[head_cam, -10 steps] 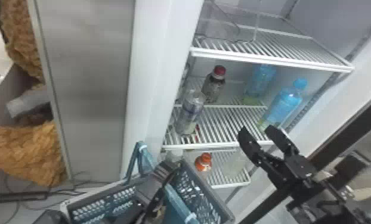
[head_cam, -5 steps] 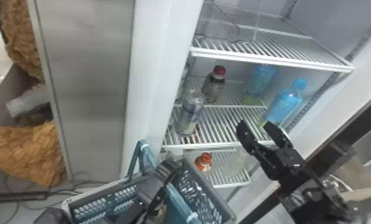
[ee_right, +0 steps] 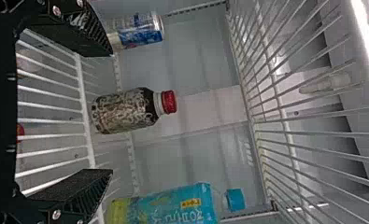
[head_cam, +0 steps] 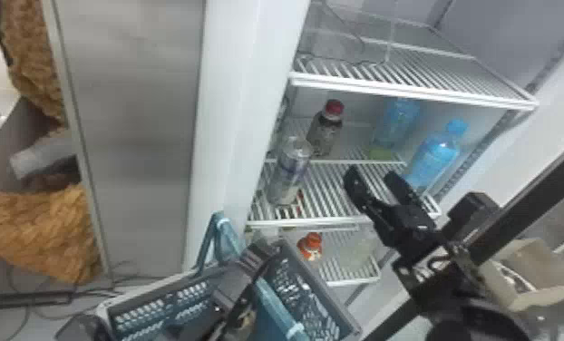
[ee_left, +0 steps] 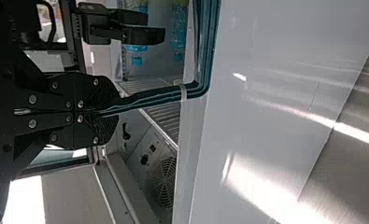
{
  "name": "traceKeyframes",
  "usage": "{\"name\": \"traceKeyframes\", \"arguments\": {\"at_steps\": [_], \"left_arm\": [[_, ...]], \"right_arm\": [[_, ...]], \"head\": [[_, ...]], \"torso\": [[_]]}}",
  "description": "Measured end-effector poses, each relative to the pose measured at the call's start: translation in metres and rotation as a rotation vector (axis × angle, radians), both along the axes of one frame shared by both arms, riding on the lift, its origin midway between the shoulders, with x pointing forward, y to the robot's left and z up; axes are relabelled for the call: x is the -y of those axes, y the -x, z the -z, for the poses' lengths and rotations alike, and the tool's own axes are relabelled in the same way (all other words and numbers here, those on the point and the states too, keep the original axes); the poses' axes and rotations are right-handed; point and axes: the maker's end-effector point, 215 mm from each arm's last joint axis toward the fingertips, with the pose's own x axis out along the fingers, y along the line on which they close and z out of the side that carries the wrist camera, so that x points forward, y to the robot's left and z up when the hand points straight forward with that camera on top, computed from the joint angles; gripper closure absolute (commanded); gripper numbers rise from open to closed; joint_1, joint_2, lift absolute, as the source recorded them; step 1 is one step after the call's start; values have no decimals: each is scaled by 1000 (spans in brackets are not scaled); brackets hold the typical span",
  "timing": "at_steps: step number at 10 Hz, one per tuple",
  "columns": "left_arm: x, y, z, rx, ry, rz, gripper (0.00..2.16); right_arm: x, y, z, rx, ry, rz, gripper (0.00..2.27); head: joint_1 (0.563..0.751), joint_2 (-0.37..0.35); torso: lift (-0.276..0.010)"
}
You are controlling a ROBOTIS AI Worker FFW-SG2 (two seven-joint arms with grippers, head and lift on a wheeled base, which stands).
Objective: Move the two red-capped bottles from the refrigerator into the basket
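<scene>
On the middle refrigerator shelf stands a dark bottle with a red cap (head_cam: 325, 132), upright behind a can. An orange-red-capped bottle (head_cam: 310, 247) is on the shelf below. My right gripper (head_cam: 371, 174) is open over the middle shelf's front part. In the right wrist view the dark bottle (ee_right: 125, 111) lies in line with the gap of the right gripper (ee_right: 111, 112), untouched and farther in. My left gripper (head_cam: 258, 256) is at the basket (head_cam: 331, 294); in the left wrist view the left gripper (ee_left: 114, 112) is shut on the teal basket handle (ee_left: 161, 95).
A silver can (head_cam: 290, 170) stands front left on the middle shelf, with blue bottles (head_cam: 437, 152) at the right and back. The upper wire shelf (head_cam: 408, 90) overhangs them. The refrigerator's white side frame (head_cam: 245, 113) borders the left. A cardboard box (head_cam: 532, 272) is at the right.
My right gripper has moved up and left in the head view, farther over the middle shelf, with its fingers staying apart. The left gripper and basket have stayed nearly in place.
</scene>
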Motion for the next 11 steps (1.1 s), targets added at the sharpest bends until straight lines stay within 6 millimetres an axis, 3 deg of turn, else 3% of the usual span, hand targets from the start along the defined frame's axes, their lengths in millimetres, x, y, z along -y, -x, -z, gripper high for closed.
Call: {"name": "traceKeyframes", "arguments": {"at_steps": [4, 11], "left_arm": [[2, 0, 0, 0, -1, 6, 1204], [2, -1, 0, -1, 1, 5, 1204]], "right_arm": [[-11, -50, -3, 13, -14, -12, 111], [-13, -108, 3, -11, -6, -1, 111]], "head": [[695, -350], [685, -350]], "torso": [[0], [0]]}}
